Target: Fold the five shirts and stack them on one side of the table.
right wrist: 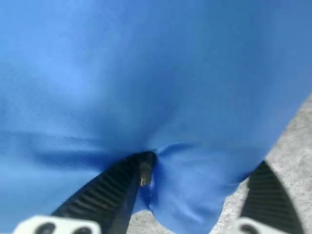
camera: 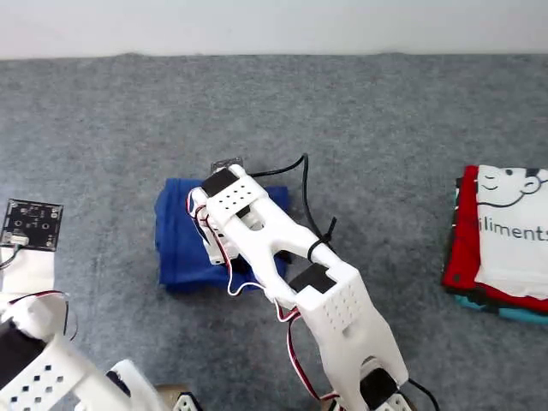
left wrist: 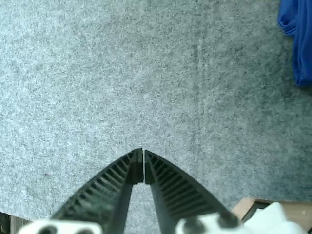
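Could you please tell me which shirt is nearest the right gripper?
The blue shirt, lying alone under the right gripper; the other shirts sit stacked well away from it, white on top.

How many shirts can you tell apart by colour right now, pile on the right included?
Blue shirt: 1
White shirt: 1
Red shirt: 1
Teal shirt: 1
Total: 4 that can be told apart
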Controlling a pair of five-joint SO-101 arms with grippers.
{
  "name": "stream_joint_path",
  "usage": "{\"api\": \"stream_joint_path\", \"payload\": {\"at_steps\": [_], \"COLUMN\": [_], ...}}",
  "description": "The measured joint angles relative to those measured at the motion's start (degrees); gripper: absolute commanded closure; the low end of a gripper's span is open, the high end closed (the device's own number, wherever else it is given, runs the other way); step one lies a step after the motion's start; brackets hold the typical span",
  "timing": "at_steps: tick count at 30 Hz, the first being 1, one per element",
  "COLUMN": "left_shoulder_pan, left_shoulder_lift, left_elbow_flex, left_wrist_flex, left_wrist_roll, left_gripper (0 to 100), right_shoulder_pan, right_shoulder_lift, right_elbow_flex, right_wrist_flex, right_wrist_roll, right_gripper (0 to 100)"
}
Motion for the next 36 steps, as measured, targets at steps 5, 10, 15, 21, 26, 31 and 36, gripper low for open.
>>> {"api": "stream_joint_path", "payload": {"at_steps": [5,10,15,21,26,31,36], "left_shoulder_pan": [0.0,0.0,0.0,0.0,0.0,0.0,0.0], "left_shoulder_lift": [0.0,0.0,0.0,0.0,0.0,0.0,0.0], "left_elbow_flex": [0.0,0.0,0.0,0.0,0.0,0.0,0.0], "left_wrist_flex": [-1.23,-1.23,-1.23,-1.23,-1.23,-1.23,-1.23], "left_wrist_roll": [0.09,0.09,0.09,0.09,0.09,0.09,0.0], "left_gripper": [98,98,98,98,98,98,98], "right_shoulder_pan": [0.62,1.58,3.96,12.92,24.79,36.75,40.62], "right_shoulder_lift": [0.0,0.0,0.97,-4.13,-8.88,-8.88,-8.88], "right_elbow_flex": [0.0,-1.14,-3.16,0.35,1.05,1.05,-2.2], "right_wrist_flex": [0.18,3.52,9.05,9.76,9.93,6.95,-1.41], "right_wrist_roll": [0.0,0.79,6.95,19.25,42.37,75.69,98.55], "right_gripper": [97.9,99.0,98.9,98.9,98.9,98.9,98.9]}}
